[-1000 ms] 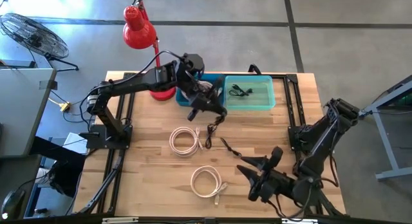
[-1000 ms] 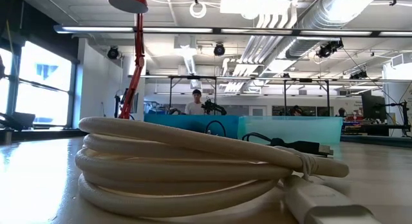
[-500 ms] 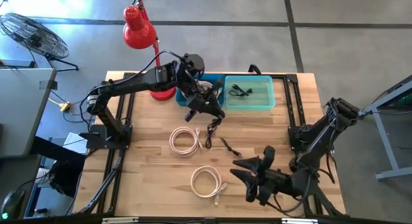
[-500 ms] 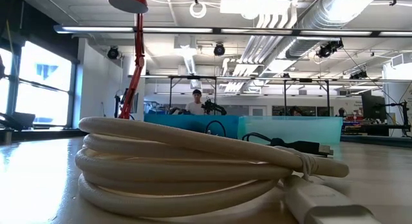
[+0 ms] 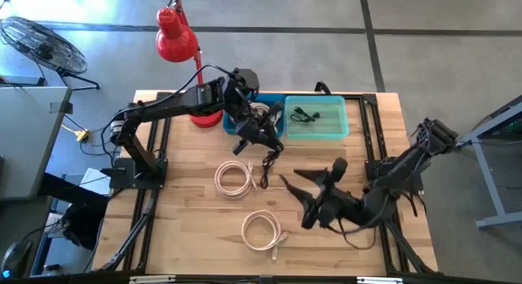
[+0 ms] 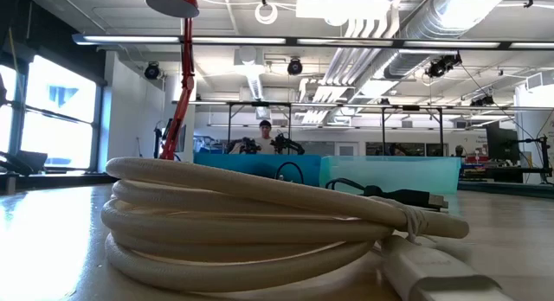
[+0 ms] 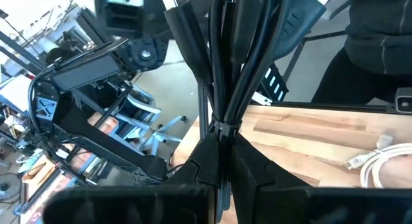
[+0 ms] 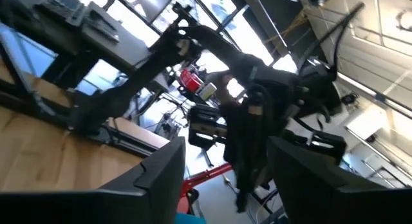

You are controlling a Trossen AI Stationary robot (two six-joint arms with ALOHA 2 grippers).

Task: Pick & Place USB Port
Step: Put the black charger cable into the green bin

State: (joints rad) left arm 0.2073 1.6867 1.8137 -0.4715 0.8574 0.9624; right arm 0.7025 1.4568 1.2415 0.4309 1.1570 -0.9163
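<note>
A black USB cable bundle point(image 5: 267, 157), bound by a tie, hangs from my left gripper point(image 5: 256, 133), which is shut on it just in front of the blue bin point(image 5: 238, 119). Another black cable lies on the wood. My right gripper point(image 5: 306, 198) is open near the table's middle, right of that cable, touching nothing. Its wrist view shows the left arm and the bundle point(image 8: 254, 137) ahead of it. Two white coiled cables lie flat on the table: one point(image 5: 234, 178) below the left gripper, the other point(image 5: 261, 229) near the near edge, where it fills the low view point(image 6: 260, 223). My left gripper pinches the black cable bundle between its two fingers close to the tie point(image 7: 222, 129), with the strands running straight out along the fingers. It comes at the bundle nearly level. The bundle point(image 5: 267, 160) hangs slack below the fingers, and its loose end hangs above the table.
A teal bin point(image 5: 326, 129) at the far edge holds another black cable point(image 5: 306, 115). A red lamp point(image 5: 175, 35) stands at the far left. Black frame rails run along both table sides. Bare wood shows at the table's near left.
My right gripper has swung from the table's near right corner toward the middle and the far edge, closing on the hanging black cable, and has stayed open. The left gripper has kept its hold on the bundle with hardly any movement.
</note>
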